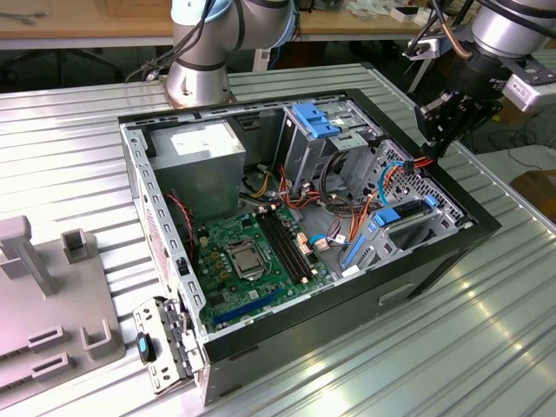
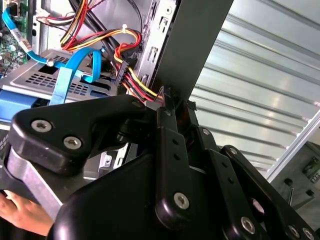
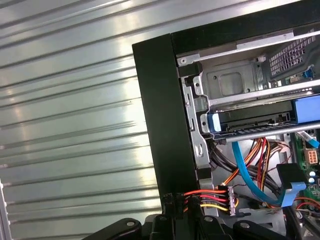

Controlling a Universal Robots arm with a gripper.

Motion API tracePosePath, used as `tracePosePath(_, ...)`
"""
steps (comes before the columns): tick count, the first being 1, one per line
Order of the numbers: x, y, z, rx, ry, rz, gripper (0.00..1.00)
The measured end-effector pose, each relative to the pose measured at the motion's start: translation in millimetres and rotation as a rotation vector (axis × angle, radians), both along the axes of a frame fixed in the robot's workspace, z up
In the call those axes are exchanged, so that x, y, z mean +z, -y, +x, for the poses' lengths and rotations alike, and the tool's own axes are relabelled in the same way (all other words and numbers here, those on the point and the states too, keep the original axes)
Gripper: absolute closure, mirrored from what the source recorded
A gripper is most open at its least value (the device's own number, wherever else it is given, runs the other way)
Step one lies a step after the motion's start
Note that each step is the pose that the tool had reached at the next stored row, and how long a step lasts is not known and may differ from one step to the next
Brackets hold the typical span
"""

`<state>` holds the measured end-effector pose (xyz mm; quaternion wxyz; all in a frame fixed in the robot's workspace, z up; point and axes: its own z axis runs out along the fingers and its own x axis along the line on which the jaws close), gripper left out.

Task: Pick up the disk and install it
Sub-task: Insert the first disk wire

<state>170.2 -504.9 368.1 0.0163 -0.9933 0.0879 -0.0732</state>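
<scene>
Disk (image 1: 407, 222) lay in the drive cage inside the case (image 1: 347, 317), exterior view; gripper (image 1: 436, 132) hovered over the case wall, apart from it. Second wrist view: couldn't tell gripper's opening; cables (image 2: 134, 82) close by. First wrist view: pickup seemingly pending, needing a cable-free reach.

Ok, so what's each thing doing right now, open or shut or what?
computer case: open, side panel off, lying on its side.
disk: sitting in a drive bay, not held.
gripper: at the case's rim, beside the coloured wires.
</scene>
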Motion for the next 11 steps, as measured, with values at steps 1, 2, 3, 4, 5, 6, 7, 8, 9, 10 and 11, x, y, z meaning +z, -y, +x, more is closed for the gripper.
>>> tracePosePath(1, -0.1, 0.0, 0.1, 0.000, 0.0000, -0.0007, 0.75)
tracePosePath(2, -0.1, 0.0, 0.1, 0.000, 0.0000, -0.0008, 0.75)
tracePosePath(3, -0.1, 0.0, 0.2, 0.000, 0.0000, -0.0010, 0.75)
tracePosePath(4, -0.1, -0.1, 0.8, 0.000, 0.0000, -0.0015, 0.75)
tracePosePath(5, -0.3, 0.0, 1.2, -0.001, 0.0000, -0.0015, 0.75)
tracePosePath(6, -0.5, 0.5, 1.4, -0.001, 0.0000, -0.0016, 0.75)
tracePosePath(7, -0.6, 0.9, 1.4, -0.001, 0.0000, -0.0017, 0.75)
tracePosePath(8, -0.7, 1.5, 1.4, -0.001, 0.0000, -0.0019, 0.75)
tracePosePath(9, -1.0, 2.3, 1.5, -0.001, 0.0000, -0.0018, 0.75)
tracePosePath(10, -1.4, 2.7, 1.5, -0.002, 0.0001, -0.0017, 0.75)
tracePosePath(11, -1.3, 2.8, 1.5, -0.004, 0.0002, -0.0020, 0.75)
